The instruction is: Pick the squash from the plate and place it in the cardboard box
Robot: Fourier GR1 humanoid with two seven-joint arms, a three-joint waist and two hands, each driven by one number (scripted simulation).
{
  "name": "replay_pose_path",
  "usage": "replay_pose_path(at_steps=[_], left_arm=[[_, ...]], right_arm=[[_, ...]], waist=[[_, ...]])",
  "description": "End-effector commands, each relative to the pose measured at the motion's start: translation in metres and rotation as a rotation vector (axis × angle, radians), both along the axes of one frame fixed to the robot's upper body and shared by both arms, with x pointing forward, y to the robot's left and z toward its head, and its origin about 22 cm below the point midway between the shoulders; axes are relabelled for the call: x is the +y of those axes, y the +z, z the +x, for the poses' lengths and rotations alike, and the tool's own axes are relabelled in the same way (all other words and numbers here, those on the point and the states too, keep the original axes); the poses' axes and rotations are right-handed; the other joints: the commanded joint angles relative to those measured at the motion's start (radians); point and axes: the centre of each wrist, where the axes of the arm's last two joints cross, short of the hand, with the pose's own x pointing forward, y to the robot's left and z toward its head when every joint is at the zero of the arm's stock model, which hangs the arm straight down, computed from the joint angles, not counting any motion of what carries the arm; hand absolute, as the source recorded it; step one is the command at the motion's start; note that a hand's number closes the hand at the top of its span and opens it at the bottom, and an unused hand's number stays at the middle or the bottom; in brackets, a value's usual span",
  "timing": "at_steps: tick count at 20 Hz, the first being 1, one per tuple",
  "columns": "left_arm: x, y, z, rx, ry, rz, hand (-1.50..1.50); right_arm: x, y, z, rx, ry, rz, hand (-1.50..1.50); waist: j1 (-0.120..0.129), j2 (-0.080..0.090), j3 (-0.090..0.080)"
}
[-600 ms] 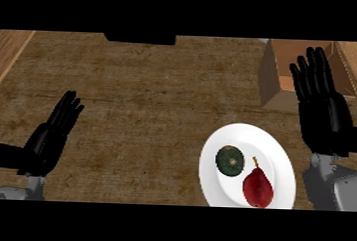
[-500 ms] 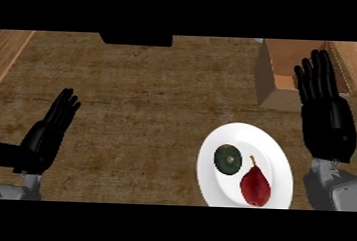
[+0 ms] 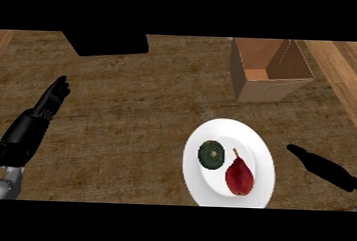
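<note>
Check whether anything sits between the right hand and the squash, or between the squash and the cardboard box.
The red pear lies on the plate beside the squash, on the right hand's side, partly in a sideways reach. From the squash to the cardboard box only plate and bare counter show.

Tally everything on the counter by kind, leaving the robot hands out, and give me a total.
Squash: 1
Red pear: 1
Plate: 1
Cardboard box: 1
Black block at the far edge: 1
Total: 5
</note>
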Motion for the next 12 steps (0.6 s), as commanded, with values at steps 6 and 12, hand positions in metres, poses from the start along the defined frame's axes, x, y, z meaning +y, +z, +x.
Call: replay_pose_path(at_steps=[6,12], left_arm=[[-0.009,0.026,0.015,-0.047,-0.088,0.066,0.00],[-0.035,0.019,0.017,-0.033,-0.127,0.051,0.00]], right_arm=[[0.030,-0.020,-0.084,0.131,-0.037,-0.427,-1.50],[0.050,-0.005,-0.111,0.458,-0.045,-0.552,-1.50]], waist=[[0.061,0.019,0.000],[0.090,0.028,-0.003]])
